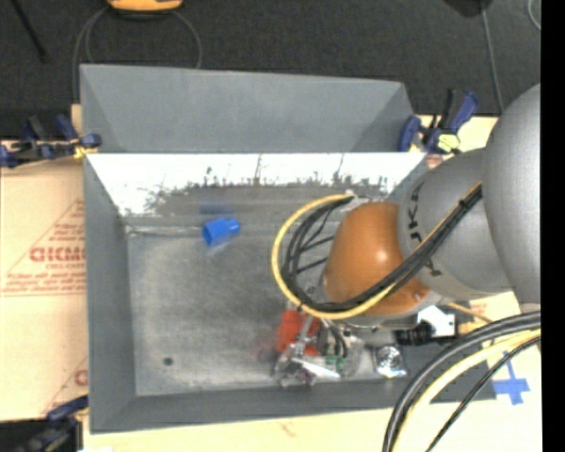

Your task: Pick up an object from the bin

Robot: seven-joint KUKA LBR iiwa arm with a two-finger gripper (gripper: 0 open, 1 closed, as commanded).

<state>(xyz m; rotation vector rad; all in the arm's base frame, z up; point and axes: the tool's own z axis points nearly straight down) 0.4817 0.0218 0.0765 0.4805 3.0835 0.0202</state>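
Clutter at about five o'clock on the floor of the bin (pixel 184 323) is where the task's thing must be. A small heap (pixel 311 365) of pale, metallic-looking bits lies there against the near wall, with a red piece (pixel 289 328) on its nine o'clock edge and a green bit (pixel 335 356) towards three o'clock. The gripper (pixel 304 351) is low in the bin, right at this heap and just beside the red piece or touching it; I cannot tell which. Nor can I tell whether the gripper is spread or closed, since its tip is lost among the bits and sits under the wrist. So no one thing can be called held.

Just beyond the heap at three o'clock sits a shiny knob (pixel 388 359), close to the bin's corner. Above the gripper, the orange cover (pixel 363 252) and looping cables (pixel 290 243) of the wrist hide the floor at about three o'clock. Well apart, at roughly eleven o'clock near the far wall, a blue cap (pixel 220 231) lies alone on its side. The floor between it and the heap is bare.

By my reading the task is at its reach or grasp stage. The arm is in place over a likely target, probably the red piece, but nothing is seen lifted. A sure grip, the lift and the clearing of the rim all seem left to do.
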